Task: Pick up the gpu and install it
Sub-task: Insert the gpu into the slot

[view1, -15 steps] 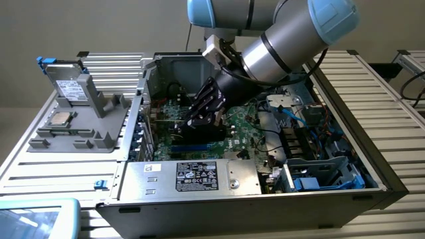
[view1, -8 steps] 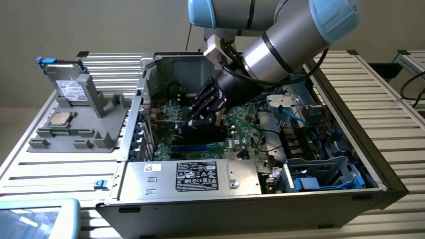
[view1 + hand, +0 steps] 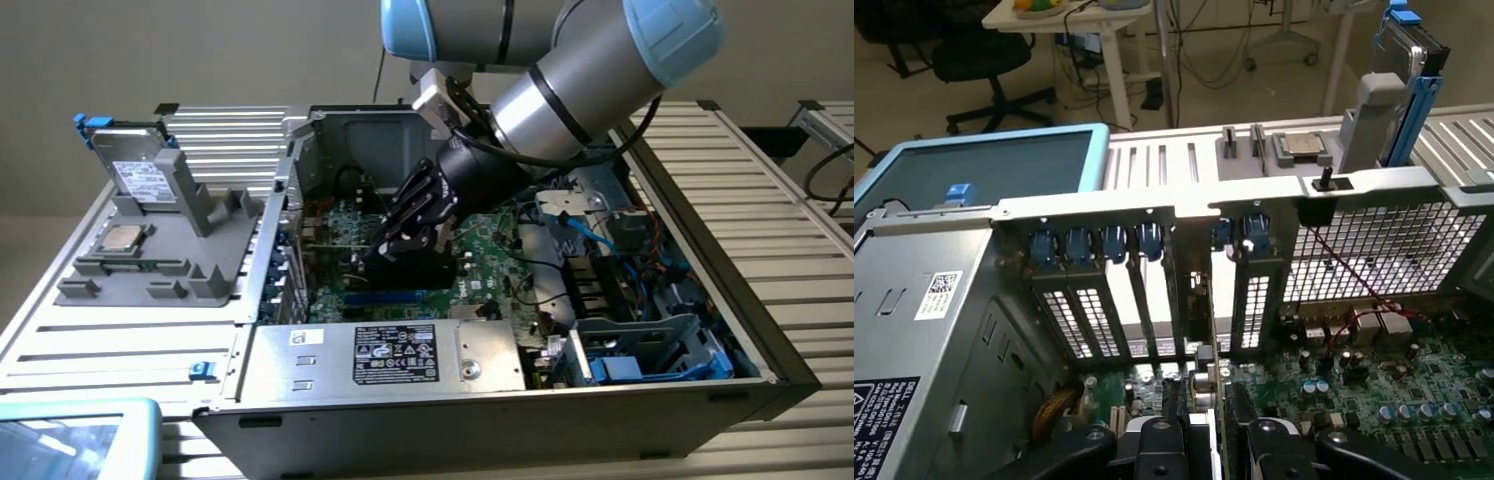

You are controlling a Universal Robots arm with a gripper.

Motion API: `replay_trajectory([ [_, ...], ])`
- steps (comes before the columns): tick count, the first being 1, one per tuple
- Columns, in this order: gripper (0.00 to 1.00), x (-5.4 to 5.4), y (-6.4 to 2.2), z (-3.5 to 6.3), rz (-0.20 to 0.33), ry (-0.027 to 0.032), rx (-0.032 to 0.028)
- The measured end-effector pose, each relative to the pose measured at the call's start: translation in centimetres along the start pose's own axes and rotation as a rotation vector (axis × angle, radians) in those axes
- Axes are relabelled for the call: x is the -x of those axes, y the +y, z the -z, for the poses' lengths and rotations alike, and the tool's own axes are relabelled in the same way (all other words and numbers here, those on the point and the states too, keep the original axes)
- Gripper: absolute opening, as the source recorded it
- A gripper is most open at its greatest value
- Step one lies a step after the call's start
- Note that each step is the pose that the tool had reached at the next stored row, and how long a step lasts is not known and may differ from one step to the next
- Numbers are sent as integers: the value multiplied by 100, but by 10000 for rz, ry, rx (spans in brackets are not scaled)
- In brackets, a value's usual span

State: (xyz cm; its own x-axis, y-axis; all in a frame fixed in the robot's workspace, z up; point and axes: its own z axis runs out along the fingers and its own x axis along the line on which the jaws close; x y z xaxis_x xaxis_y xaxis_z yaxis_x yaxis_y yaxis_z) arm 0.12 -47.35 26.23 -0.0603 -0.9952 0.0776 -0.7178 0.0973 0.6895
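End effector (image 3: 395,248) apparently clamps flat black gpu (image 3: 408,274) above green motherboard (image 3: 491,258)

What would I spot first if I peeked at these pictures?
First comes the big silver-and-blue robot arm, which leans down into the open computer case in the middle. Its hand grips the gpu, a black card, just above the green motherboard. On the exterior view's left, a silver drive with blue tabs stands upright on a grey tray.

Black office chair (image 3: 979,55), white desk (image 3: 1116,80)
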Motion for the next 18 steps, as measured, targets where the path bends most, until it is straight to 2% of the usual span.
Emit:
replay_trajectory([
  [6,28,0,-9,7,-3,44,-47],
  [12,28,2,-16,13,-5,128,-285],
  [18,28,33,-12,15,-5,145,-296],
])
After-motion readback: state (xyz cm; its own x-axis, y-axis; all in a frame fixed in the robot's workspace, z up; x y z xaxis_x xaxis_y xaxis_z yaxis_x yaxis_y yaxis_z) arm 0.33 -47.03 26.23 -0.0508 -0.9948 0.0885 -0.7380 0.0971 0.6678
